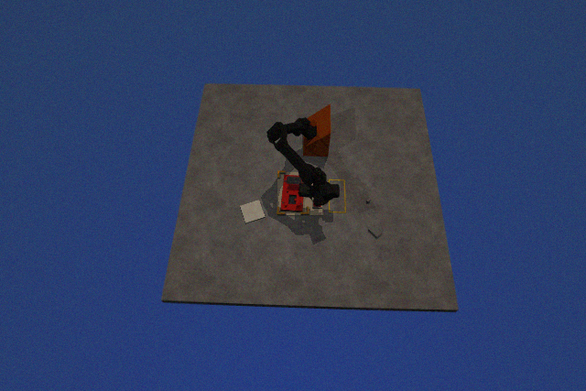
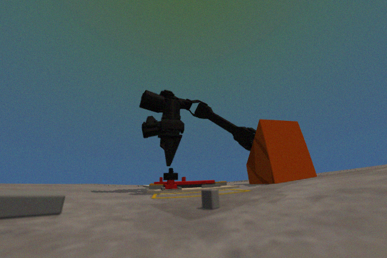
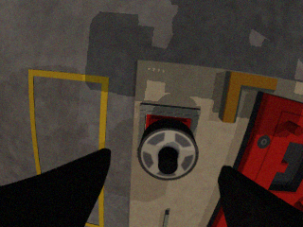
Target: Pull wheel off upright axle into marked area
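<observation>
Black and grey, the wheel is still on its axle, so you're lining up to grab it: your claw is spread above the wheel and should go straight down around it.

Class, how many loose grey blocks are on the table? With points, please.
2: in the exterior view, a small grey block [image 1: 367, 200] [image 2: 210, 199] near centre, a long grey block [image 1: 374, 232] [image 2: 29, 206] at left. Others may be hidden.
</observation>
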Robot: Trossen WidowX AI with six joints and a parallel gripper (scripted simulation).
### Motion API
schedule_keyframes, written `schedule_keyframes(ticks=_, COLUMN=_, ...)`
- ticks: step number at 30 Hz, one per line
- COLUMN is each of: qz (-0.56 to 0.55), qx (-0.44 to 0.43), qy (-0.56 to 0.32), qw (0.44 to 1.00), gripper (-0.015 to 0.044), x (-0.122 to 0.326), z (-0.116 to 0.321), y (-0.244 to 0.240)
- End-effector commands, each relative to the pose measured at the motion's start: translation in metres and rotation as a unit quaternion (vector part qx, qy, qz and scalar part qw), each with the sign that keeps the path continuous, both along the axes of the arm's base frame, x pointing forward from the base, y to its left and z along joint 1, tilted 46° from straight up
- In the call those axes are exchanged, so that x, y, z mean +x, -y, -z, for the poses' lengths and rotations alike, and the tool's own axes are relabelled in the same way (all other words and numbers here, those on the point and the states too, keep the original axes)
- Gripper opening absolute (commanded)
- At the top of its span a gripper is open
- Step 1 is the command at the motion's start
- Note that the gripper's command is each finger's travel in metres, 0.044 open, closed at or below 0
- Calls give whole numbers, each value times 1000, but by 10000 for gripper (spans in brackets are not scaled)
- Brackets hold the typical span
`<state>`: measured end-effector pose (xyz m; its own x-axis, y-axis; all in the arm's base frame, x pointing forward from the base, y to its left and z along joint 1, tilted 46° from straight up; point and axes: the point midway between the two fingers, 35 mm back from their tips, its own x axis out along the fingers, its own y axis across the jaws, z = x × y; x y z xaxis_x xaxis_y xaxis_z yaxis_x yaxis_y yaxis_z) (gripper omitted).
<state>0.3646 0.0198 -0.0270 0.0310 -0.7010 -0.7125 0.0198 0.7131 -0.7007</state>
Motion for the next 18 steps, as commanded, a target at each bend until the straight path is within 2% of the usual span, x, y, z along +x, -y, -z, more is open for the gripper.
schedule_keyframes(ticks=1, qz=2, qx=-6, qy=-8, qw=1000, gripper=300, x=-4, z=21, y=23)
schedule_keyframes(ticks=9, qz=2, qx=-6, qy=-8, qw=1000, gripper=300, x=-5, z=23, y=26)
schedule_keyframes(ticks=13, qz=3, qx=-3, qy=-6, qw=1000, gripper=195, x=-4, z=20, y=23)
schedule_keyframes(ticks=18, qz=3, qx=-3, qy=-6, qw=1000, gripper=162, x=-4, z=20, y=23)
